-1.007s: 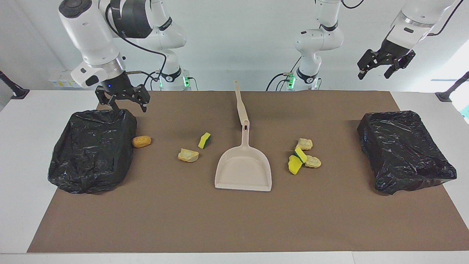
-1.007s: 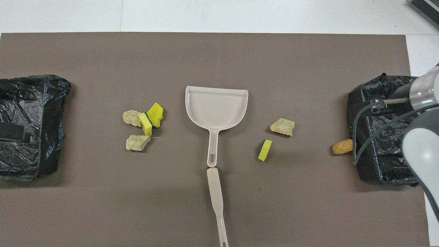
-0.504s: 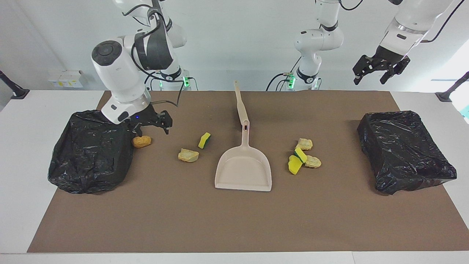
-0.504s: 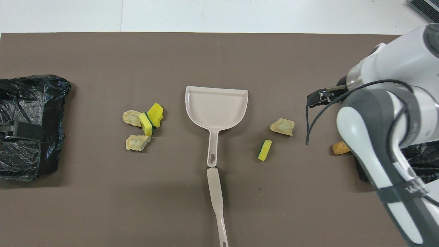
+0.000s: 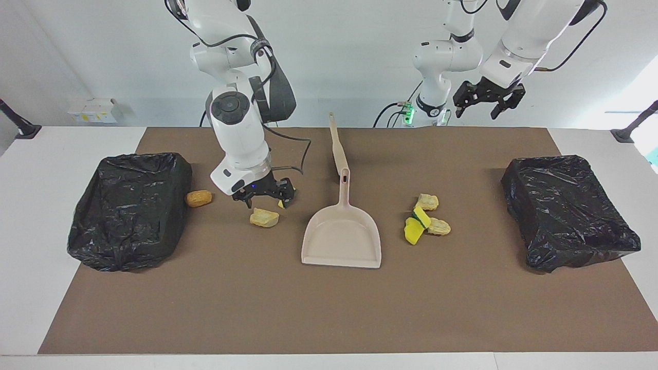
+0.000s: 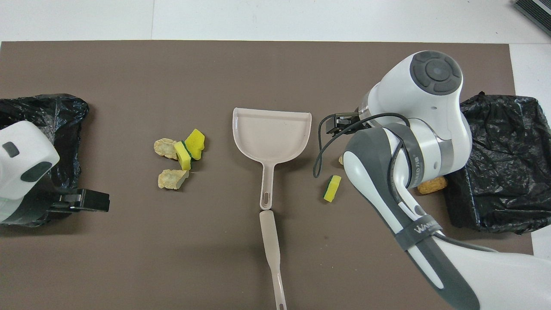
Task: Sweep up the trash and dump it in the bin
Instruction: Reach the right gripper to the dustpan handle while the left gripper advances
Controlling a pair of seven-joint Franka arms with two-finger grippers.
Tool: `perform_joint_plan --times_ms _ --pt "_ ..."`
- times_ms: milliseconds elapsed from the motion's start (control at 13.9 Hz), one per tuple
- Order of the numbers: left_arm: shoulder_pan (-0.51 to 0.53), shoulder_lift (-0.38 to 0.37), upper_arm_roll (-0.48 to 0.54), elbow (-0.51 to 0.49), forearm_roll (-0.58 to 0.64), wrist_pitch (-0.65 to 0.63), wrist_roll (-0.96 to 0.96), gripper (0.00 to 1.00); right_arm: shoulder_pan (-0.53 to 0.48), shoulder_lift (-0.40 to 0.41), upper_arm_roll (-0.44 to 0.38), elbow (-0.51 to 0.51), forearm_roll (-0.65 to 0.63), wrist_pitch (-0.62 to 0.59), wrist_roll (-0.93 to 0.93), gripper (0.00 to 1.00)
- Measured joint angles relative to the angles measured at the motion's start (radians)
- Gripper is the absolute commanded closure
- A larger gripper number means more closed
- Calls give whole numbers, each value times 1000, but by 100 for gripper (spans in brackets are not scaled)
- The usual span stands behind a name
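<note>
Inventory from my remote station, brown mat (image 5: 329,318) on a white table (image 5: 31,216)

- Dustpan (image 5: 343,237): beige moulded plastic, flat scoop with raised rim, slotted handle pointing toward the robots, mid-mat
- Brush or scraper stick (image 5: 335,141): same beige plastic, slim, lying end to end with the dustpan handle; in the overhead view its end is cut off by the frame edge
- Bins: two trays lined with crinkled glossy black bags, one at the right arm's end (image 5: 128,208), one at the left arm's end (image 5: 568,210)
- Trash, right arm's side: tan crusty lump (image 5: 264,218), orange ridged lump (image 5: 198,198) just beside the bin, and a yellow green-backed sponge bit (image 6: 332,188), largely hidden by the gripper in the facing view
- Trash, left arm's side: cluster of two yellow sponge pieces (image 5: 415,226) and two tan lumps (image 5: 427,201), touching
- Right gripper (image 5: 266,201): I see its jaws spread, well above the tan lump and sponge bit, holding nothing; overhead, the arm covers it
- Left gripper (image 5: 478,105): raised by the inner edge of its bin, jaws spread, empty
</note>
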State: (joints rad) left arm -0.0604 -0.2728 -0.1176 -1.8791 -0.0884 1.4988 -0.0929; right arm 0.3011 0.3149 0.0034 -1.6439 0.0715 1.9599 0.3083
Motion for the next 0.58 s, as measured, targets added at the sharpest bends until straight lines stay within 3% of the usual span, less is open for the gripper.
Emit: perform_joint_plan --times_ms 216,504,576 --pt "-30 -71 0 -90 -30 7 -3 0 48 35 0 17 43 32 76 0" --pt "-119 -94 -1 -158 -46 35 -83 0 134 55 1 28 58 75 173 0" --pt "-139 -101 -2 -173 -48 45 -99 0 159 60 1 28 60 76 194 4"
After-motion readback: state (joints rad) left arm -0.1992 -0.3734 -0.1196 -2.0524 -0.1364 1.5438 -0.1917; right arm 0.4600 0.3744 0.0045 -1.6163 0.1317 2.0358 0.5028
